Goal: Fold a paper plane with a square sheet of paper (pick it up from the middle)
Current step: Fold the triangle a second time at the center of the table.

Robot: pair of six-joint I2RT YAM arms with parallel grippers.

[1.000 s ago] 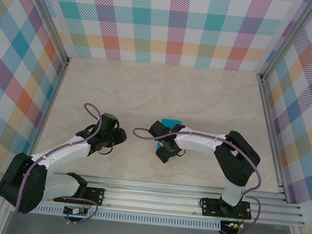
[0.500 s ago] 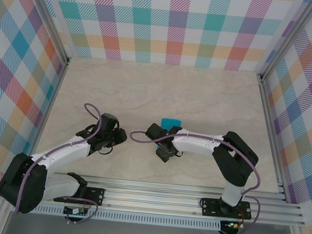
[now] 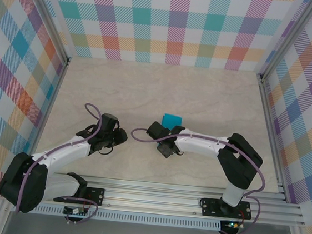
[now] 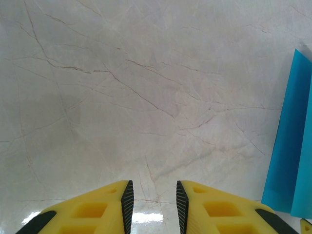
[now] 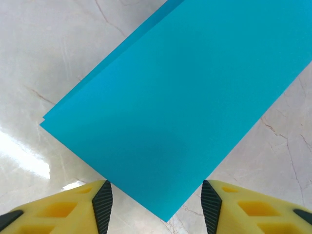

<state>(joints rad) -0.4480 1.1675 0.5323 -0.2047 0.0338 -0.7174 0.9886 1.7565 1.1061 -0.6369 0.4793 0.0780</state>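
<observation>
Left gripper (image 3: 118, 136) hangs over bare table (image 3: 214, 95), left of centre. Its yellow fingers (image 4: 97, 212) with black pads stand a narrow gap apart, with nothing between them. From the left wrist, marbled tabletop lies below that gap, and the paper (image 4: 292, 146) shows as a teal strip at the right edge, well apart from the fingers.

Near the middle of the table, in the top view, the paper (image 3: 172, 120) lies flat, its far part showing beyond the right wrist.

Right gripper (image 3: 165, 147) sits just on the near side of it, pointing down. From the right wrist, the right gripper (image 5: 156, 209) has its jaws about half open and closing. The paper (image 5: 185, 97) lies as a tilted rectangle on the table, and its near corner reaches into the space between the two pads without touching either. Along its upper-left side a second edge runs just beside the first, so the sheet is doubled over.
</observation>
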